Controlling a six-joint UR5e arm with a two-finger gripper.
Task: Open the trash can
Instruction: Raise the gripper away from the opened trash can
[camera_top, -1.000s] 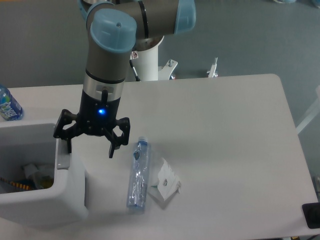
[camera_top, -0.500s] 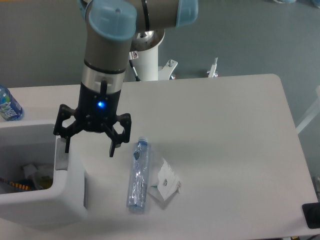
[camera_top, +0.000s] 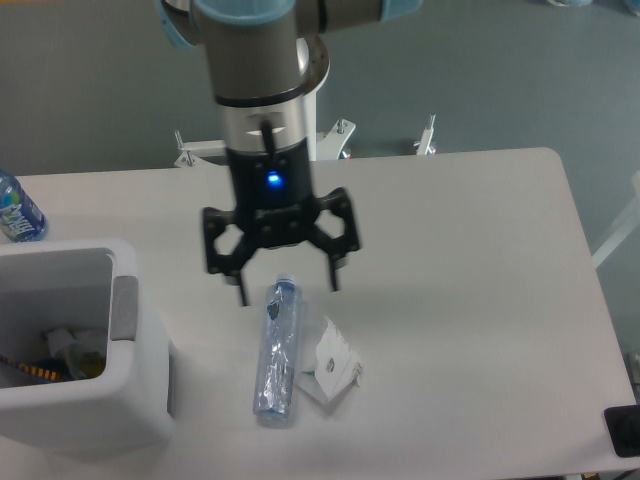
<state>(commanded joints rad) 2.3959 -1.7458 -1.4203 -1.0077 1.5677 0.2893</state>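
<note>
The white trash can (camera_top: 140, 400) stands at the table's front left corner with its top open, so scraps of rubbish show inside. Its grey push tab (camera_top: 125, 307) sits on the right rim. My gripper (camera_top: 288, 284) hangs open above the table, to the right of the can and apart from it. Its black fingers (camera_top: 334, 270) are well above the top end of a clear plastic bottle (camera_top: 276, 350) lying on the table, and nothing is held.
A crumpled white paper (camera_top: 330, 364) lies right of the clear bottle. A blue-labelled bottle (camera_top: 18, 210) stands at the far left edge behind the can. The arm's white base (camera_top: 300, 120) rises behind the table.
My gripper has swung right, away from the can's right rim to above the clear bottle's top end. It stays open. The can's rim and grey tab now show fully.
</note>
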